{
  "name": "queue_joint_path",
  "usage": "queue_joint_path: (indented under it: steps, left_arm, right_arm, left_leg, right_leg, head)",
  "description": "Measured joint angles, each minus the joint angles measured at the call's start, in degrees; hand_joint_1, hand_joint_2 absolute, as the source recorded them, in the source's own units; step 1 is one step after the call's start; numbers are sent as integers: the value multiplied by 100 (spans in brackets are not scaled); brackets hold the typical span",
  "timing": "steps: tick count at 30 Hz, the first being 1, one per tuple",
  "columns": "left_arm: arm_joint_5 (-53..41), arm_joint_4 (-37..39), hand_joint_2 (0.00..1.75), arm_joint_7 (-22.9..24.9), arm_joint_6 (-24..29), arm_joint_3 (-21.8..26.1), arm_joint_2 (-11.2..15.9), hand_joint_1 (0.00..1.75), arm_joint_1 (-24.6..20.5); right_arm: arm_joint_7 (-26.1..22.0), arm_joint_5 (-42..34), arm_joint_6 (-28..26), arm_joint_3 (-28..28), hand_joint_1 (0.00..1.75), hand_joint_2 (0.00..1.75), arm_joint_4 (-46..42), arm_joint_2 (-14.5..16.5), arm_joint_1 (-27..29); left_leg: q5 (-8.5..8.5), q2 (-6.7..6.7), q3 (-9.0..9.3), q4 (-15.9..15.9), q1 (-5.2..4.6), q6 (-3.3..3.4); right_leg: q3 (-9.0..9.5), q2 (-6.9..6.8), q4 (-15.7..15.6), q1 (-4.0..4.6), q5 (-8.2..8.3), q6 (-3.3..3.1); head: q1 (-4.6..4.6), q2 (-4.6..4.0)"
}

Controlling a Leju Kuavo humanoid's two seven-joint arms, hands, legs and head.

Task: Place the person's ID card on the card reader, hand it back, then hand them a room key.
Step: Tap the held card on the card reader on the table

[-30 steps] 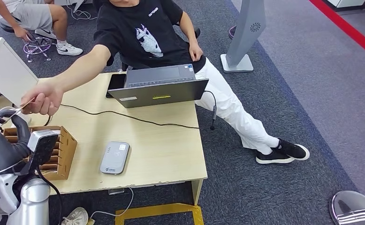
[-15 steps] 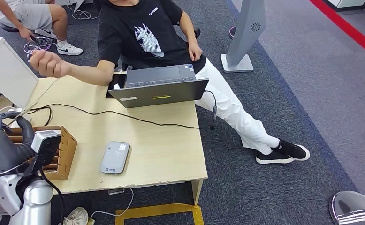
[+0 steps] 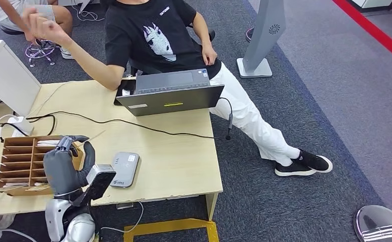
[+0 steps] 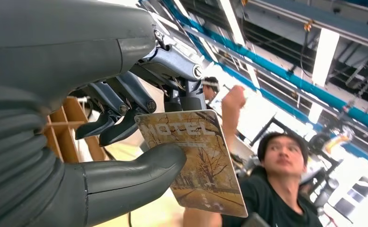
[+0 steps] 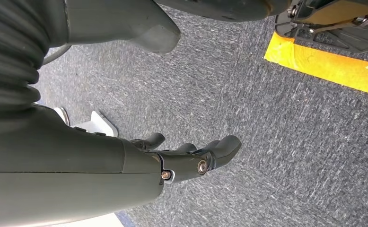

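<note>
My left hand (image 3: 65,162) is raised over the right end of the wooden card rack (image 3: 17,164), just left of the grey card reader (image 3: 123,170). In the left wrist view this hand (image 4: 125,101) pinches a room key card (image 4: 202,165) printed "HOTEL" between thumb and fingers. In the head view the card shows as a thin edge (image 3: 94,135). The seated person's hand (image 3: 42,22) is lifted high and far back; whether it holds a card I cannot tell. My right hand (image 5: 191,156) hangs over carpet, fingers apart, holding nothing.
An open laptop (image 3: 171,93) stands at the table's far edge with a phone (image 3: 124,89) beside it. A black cable (image 3: 133,123) crosses the tabletop. A white box (image 3: 7,75) sits far left. A second person sits behind.
The person's hand pulled away from my left hand, up and back. My left hand swung right from the rack's left side to its right end, near the reader.
</note>
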Motion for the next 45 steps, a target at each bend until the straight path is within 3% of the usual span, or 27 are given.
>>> queue_joint_path:
  steps: [11, 16, 21, 27, 38, 45]
  left_arm:
    - [45, 13, 175, 151, 0, -367, 94, 175, 162]
    - [-207, 205, 175, 519, -67, -300, 134, 175, 129]
    - [554, 537, 175, 1238, -866, -37, 216, 175, -95]
    - [624, 748, 175, 1677, -1492, 103, 270, 175, -259]
    - [817, 833, 175, 1599, -1936, 108, 286, 175, -308]
    - [872, 839, 175, 1627, -2508, 26, 234, 175, -241]
  right_arm:
    - [3, -18, 2, -2, 0, 175, 0, 0, 9]
    - [19, 1, 2, -2, 0, 175, 0, 0, 11]
    - [20, -21, 4, -2, 0, 175, 0, -1, 17]
    - [20, -20, 29, -2, 0, 175, 0, -2, 21]
    - [-4, -5, 37, -2, 0, 175, 0, -5, 22]
    - [-16, 7, 50, -2, 0, 175, 0, -8, 20]
  left_leg:
    - [0, 0, 0, -1, 1, 0]
    - [0, -1, -1, -1, 1, 0]
    - [1, 0, 2, -1, 2, -1]
    - [3, -1, 0, -1, 2, -3]
    - [1, -1, -1, 0, 1, -1]
    - [1, 0, -1, 0, 1, -1]
  right_leg:
    - [0, 0, 1, 1, 0, 0]
    - [0, -1, 1, 1, 0, 0]
    - [0, 0, 1, 1, 1, -1]
    - [0, 0, 2, 1, 0, -1]
    - [-1, 0, 1, 0, 0, 0]
    - [-1, 0, 1, 1, 0, 0]
  head:
    - [0, 0]
    - [1, 0]
    - [-1, 0]
    - [0, 0]
    - [0, 0]
    - [-1, 0]
